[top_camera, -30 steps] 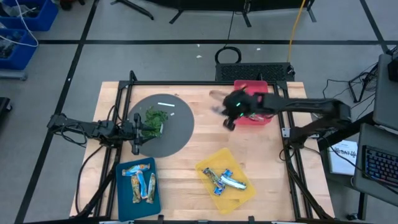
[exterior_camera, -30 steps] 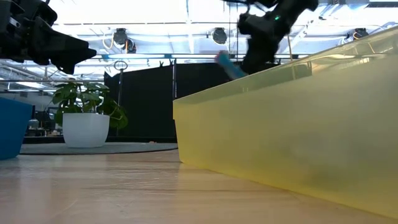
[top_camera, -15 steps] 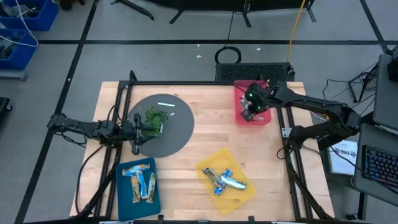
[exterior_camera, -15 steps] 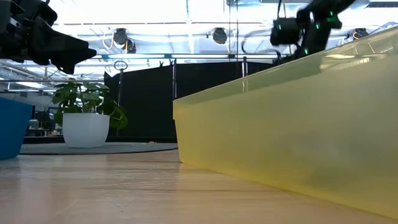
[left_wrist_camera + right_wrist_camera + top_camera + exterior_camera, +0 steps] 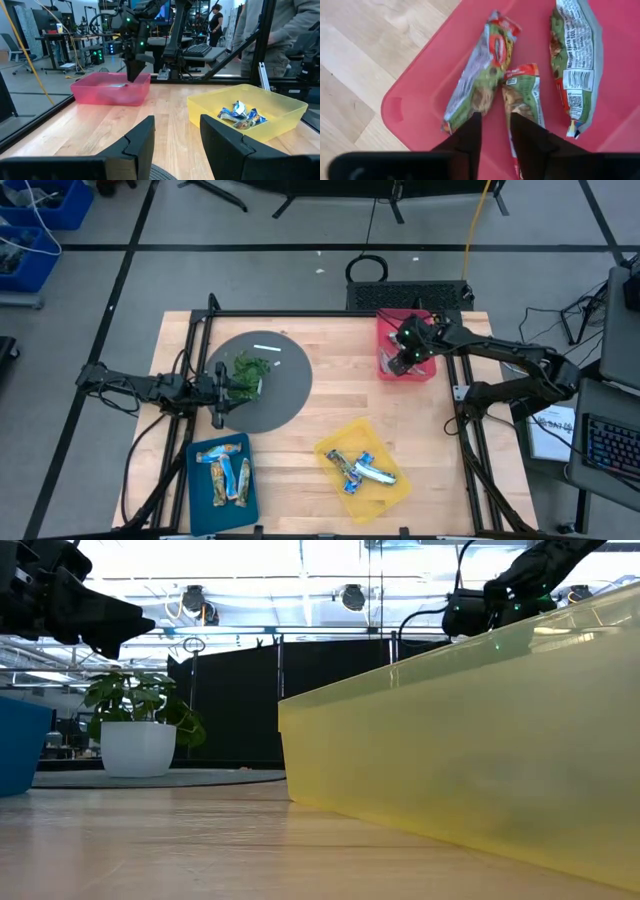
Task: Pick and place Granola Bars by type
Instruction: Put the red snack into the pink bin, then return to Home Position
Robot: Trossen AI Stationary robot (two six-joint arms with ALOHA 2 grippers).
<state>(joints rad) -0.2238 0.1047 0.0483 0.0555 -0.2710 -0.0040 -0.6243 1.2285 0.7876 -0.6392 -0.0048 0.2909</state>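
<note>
We see even, bright overhead light, glaring ceiling lamps (image 5: 350, 595) in the low view, soft shadows.

Wooden table (image 5: 330, 410) carries a dark round mat (image 5: 285, 395) holding a green leafy clump (image 5: 248, 372) and a small white stick (image 5: 267, 348). The clump is a potted plant; person (image 5: 218, 20) stands at the far desks
</note>
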